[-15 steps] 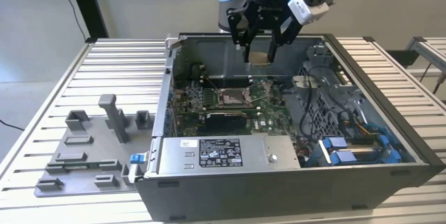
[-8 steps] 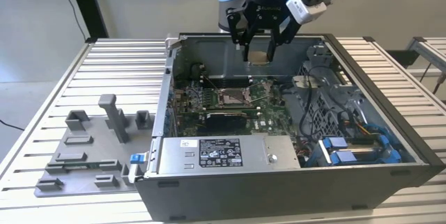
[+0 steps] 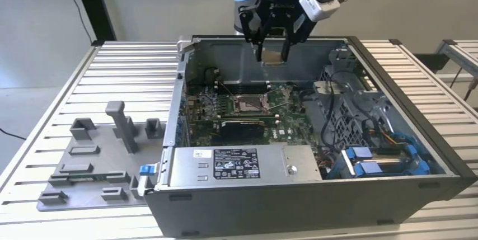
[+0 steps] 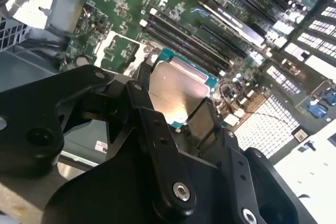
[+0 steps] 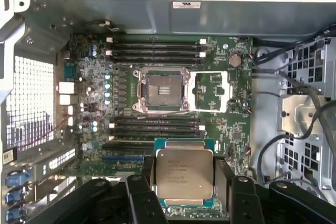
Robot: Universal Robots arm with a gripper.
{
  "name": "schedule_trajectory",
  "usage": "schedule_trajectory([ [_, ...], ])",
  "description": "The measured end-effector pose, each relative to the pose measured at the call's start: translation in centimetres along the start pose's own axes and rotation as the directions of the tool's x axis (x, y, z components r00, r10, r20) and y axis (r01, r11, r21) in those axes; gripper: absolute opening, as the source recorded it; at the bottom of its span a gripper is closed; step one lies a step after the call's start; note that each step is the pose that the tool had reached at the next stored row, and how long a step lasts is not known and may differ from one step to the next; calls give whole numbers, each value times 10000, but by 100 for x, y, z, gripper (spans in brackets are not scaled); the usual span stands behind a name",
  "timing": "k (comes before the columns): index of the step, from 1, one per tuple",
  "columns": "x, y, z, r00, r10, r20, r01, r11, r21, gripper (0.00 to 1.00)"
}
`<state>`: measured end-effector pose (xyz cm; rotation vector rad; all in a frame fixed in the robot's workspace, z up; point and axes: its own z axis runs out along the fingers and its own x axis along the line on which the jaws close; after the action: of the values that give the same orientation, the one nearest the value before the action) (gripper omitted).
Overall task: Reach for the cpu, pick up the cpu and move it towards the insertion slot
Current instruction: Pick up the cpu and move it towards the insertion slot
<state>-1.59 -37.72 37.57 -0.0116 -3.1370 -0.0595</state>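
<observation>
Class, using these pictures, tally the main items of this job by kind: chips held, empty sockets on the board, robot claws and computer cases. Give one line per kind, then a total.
cpu, held in the claw: 1
insertion slot, empty: 1
claw: 1
computer case: 1
Total: 4

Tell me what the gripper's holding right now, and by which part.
The gripper holds the cpu, pinched by two opposite side edges, above the open computer case.

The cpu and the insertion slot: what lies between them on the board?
In the first wrist view, black memory slots lie between the held cpu and the insertion slot.
</observation>
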Motion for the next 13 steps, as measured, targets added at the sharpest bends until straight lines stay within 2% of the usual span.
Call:
schedule_trajectory([
  [8, 56, 327, 69, 10000, -1, 0, 1, 10000, 35, 0],
  [13, 139, 440, 106, 10000, 0, 0, 0, 10000, 37, 0],
])
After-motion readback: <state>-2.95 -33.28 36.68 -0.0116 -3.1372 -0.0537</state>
